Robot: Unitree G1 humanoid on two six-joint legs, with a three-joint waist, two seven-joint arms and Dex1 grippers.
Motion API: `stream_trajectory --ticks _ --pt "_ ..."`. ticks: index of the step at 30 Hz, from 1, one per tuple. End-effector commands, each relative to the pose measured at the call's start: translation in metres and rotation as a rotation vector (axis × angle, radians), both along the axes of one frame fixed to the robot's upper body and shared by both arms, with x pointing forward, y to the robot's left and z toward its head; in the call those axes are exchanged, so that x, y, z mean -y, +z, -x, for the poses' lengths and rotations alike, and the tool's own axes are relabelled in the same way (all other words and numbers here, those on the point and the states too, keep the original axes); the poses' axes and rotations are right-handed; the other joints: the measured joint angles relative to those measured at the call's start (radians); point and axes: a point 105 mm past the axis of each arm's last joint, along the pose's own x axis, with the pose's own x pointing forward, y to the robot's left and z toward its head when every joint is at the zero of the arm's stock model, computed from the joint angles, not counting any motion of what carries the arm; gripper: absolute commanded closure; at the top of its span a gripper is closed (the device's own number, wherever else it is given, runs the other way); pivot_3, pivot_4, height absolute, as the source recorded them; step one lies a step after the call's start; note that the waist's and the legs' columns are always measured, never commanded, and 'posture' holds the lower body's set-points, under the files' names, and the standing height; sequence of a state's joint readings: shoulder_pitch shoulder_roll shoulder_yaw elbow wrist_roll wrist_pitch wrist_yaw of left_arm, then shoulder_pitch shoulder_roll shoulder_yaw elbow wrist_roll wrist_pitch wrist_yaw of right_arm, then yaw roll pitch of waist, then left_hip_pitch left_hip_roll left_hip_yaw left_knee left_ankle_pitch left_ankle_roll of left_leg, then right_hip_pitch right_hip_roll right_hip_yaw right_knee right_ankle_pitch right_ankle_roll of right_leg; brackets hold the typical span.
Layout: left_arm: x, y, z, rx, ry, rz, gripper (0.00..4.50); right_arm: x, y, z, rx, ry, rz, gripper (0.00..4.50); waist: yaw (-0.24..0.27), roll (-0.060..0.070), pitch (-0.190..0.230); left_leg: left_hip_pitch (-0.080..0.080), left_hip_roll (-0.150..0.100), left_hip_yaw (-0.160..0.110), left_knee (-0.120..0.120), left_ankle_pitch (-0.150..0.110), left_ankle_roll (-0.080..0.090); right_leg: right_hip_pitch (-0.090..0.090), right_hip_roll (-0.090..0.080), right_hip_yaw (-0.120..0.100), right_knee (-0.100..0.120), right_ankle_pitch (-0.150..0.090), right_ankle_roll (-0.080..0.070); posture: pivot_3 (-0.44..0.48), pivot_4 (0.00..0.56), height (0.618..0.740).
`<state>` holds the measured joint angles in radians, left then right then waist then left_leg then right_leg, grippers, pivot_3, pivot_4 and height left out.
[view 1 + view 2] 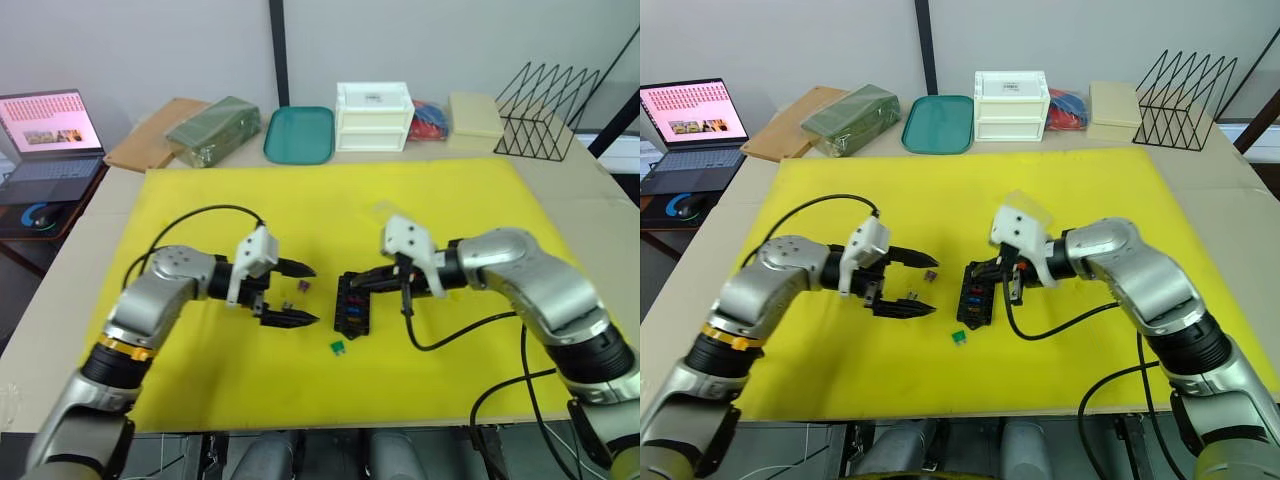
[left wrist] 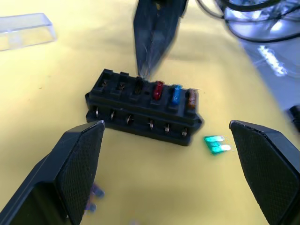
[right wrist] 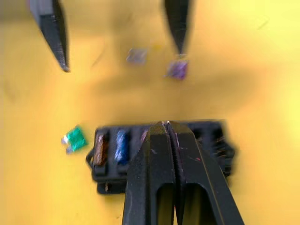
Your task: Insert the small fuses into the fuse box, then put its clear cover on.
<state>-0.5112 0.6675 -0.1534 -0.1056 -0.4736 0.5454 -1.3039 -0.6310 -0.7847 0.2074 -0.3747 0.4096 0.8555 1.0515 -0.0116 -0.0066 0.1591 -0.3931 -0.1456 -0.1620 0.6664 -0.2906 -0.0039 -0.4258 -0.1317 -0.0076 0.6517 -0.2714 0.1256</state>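
Note:
The black fuse box [image 1: 355, 306] lies in the middle of the yellow mat [image 1: 200, 200]. A red [image 2: 158, 90], a blue [image 2: 176, 94] and an amber fuse [image 2: 191, 98] stand in one of its rows. My right gripper [image 1: 344, 280] is shut, with its tip on a slot beside the red fuse; I see nothing between its fingers. My left gripper [image 1: 313, 294] hangs open just left of the box. A purple fuse [image 1: 304, 287] and a paler one [image 3: 136, 56] lie loose by its fingertips. A green fuse [image 1: 338, 347] lies in front of the box. The clear cover [image 2: 26, 30] rests on the mat behind the box.
Along the back of the table stand a white drawer unit [image 1: 374, 116], a teal tray [image 1: 299, 134], a green bag [image 1: 212, 128] and a black wire rack [image 1: 545, 98]. A laptop [image 1: 50, 135] sits at the far left. Both arms' black cables trail over the mat.

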Motion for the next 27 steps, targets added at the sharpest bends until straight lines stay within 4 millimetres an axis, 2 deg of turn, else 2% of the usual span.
stream_trajectory --ticks 1,2,5,11,16,19,22,24,27 --pt "-0.022 0.027 0.003 0.021 0.035 0.022 0.00 0.013 0.029 0.007 0.109 -0.017 -0.018 4.49 0.000 0.000 0.000 0.000 0.000 0.000 0.000 0.000 0.000 0.000 0.000 0.000 0.000 0.000 0.000 0.000 0.150 0.740" --pt "-0.032 0.026 0.005 0.007 0.058 0.000 0.00 0.020 0.030 0.012 0.119 -0.024 0.008 4.49 0.002 0.000 0.000 0.000 0.000 0.000 0.000 0.000 0.000 0.000 0.000 0.000 0.000 0.000 0.000 0.000 0.150 0.740" --pt "-0.054 0.018 0.012 -0.015 0.109 -0.076 0.00 0.047 0.026 0.027 0.122 -0.043 0.096 3.89 0.005 0.000 0.000 0.000 0.000 0.000 -0.001 0.000 0.000 0.000 0.000 0.000 -0.002 0.000 0.000 0.000 0.150 0.740" --pt "-0.096 0.012 0.021 -0.050 0.204 -0.178 0.00 0.087 0.030 0.036 0.092 -0.147 0.168 1.79 0.002 0.001 0.001 0.001 0.001 0.001 -0.001 0.000 0.000 0.001 0.000 0.000 -0.001 0.000 0.000 0.000 0.150 0.740" --pt "-0.112 0.008 0.028 -0.087 0.232 -0.222 0.00 0.127 0.022 0.042 0.037 -0.252 0.235 0.06 0.008 0.001 0.001 0.000 0.001 0.001 -0.001 -0.001 0.001 0.002 0.000 0.000 -0.002 0.000 0.000 0.000 0.150 0.740" --pt "-0.128 0.001 0.028 -0.103 0.262 -0.266 0.00 0.142 0.020 0.046 0.026 -0.294 0.261 0.02 0.008 0.001 0.001 0.001 0.001 0.001 -0.001 -0.001 0.002 0.002 0.000 0.000 -0.002 0.000 0.000 0.000 0.150 0.740" --pt "-0.131 0.002 0.027 -0.099 0.267 -0.262 0.00 0.147 0.017 0.046 0.040 -0.311 0.275 0.02 0.007 0.002 0.001 0.001 0.001 0.002 -0.001 -0.001 0.001 0.002 0.000 0.000 -0.002 0.000 0.000 0.000 0.150 0.740" --pt "-0.127 0.005 0.025 -0.094 0.276 -0.236 0.00 0.148 0.017 0.043 0.055 -0.316 0.275 0.02 0.005 0.002 0.001 0.001 0.001 0.002 -0.001 -0.001 0.001 0.002 0.000 0.000 -0.002 0.000 0.000 0.000 0.150 0.740" --pt "-0.112 0.006 0.025 -0.117 0.245 -0.189 0.00 0.134 0.022 0.040 0.085 -0.281 0.249 0.02 0.004 0.002 0.001 0.001 0.001 0.002 -0.001 -0.001 0.001 0.002 0.000 0.000 -0.002 0.000 0.000 0.000 0.150 0.740"
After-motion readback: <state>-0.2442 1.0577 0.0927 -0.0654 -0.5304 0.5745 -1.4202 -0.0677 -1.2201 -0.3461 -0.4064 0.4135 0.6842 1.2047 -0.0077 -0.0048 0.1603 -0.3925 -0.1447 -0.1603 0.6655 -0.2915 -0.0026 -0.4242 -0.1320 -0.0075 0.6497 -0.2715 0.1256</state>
